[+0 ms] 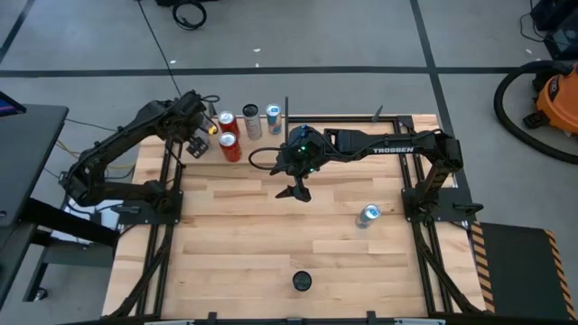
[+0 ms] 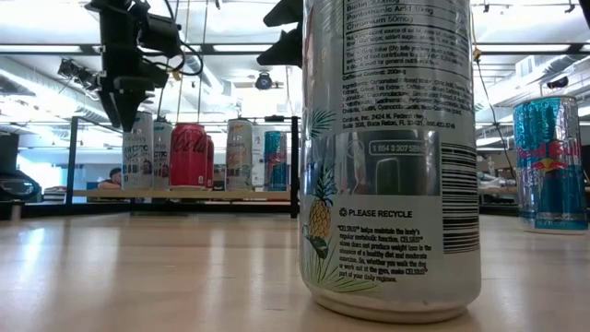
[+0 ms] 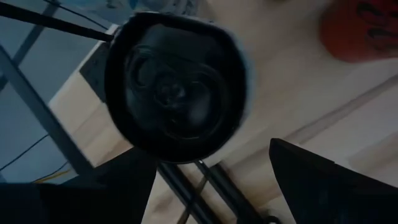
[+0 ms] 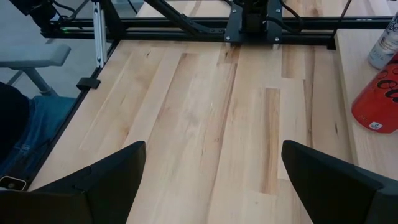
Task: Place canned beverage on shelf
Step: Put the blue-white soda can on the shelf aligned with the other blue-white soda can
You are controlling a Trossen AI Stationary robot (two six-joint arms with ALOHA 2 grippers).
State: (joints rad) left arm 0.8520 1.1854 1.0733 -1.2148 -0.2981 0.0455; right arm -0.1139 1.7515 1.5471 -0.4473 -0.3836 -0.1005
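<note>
The shelf (image 2: pixel 184 194), a pale board between black uprights, stands at the table's far left and bears several cans, among them two red ones (image 1: pixel 230 146). My left gripper (image 1: pixel 194 144) hangs open over the shelf's left end. In the left wrist view a dark-topped can (image 3: pixel 177 87) stands upright on the board, just beyond the spread fingers. In the low view this pale can (image 2: pixel 138 152) stands beneath the gripper (image 2: pixel 120 115). My right gripper (image 1: pixel 296 191) is open and empty above the table's middle.
A blue and silver can (image 1: pixel 368 214) stands on the table at the right. A tall pale can with a pineapple print (image 2: pixel 392 157) stands near the front edge (image 1: pixel 302 282). Bare wood lies under my right gripper (image 4: pixel 214 162).
</note>
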